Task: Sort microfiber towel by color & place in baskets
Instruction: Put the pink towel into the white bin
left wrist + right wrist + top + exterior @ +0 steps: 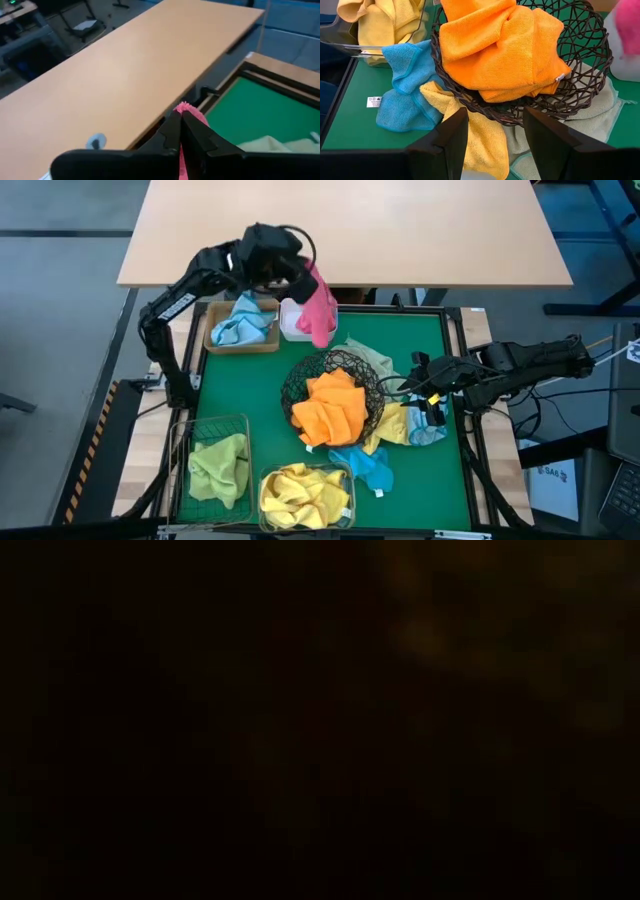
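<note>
Pink towel: a soft, light microfiber cloth, pink towel (pixel 320 312), hangs limp from the left gripper (pixel 300 280) over the white tub (pixel 293 321) at the mat's far edge; it drapes and folds on itself, so it likely needs to be lowered and let fall, not pushed.
Left gripper: fingers pressed together on a top fold of the pink towel (pixel 186 111), seen in the left wrist view as a tuft poking out between the tips.
Right gripper: the right gripper (pixel 428 388) hovers well above the table at the mat's right side, its fingers spread apart and holding nothing, facing the wire bowl (pixel 590 47).
Handling: all towels look thin, floppy and a bit grippy; a pinch on a raised ridge or corner should lift one, though neighbours that overlap may drag along.
Where to grip next: the loose blue towel (pixel 404 85) has a free upper corner clear of the bowl.
Baskets: five. Tan tray (pixel 213 340), white tub, wire bowl, green basket (pixel 190 430), clear box (pixel 345 480).
Sorted so far: light blue in the tray, orange towel (pixel 330 408) in the bowl, green in the green basket, yellow in the clear box.
Loose towels: one blue, one yellow towel (pixel 470 135), one pale green towel (pixel 600 112) partly under the bowl; perhaps one more teal-edged piece by the right gripper, hard to separate.
Low view: dark, shows nothing.
</note>
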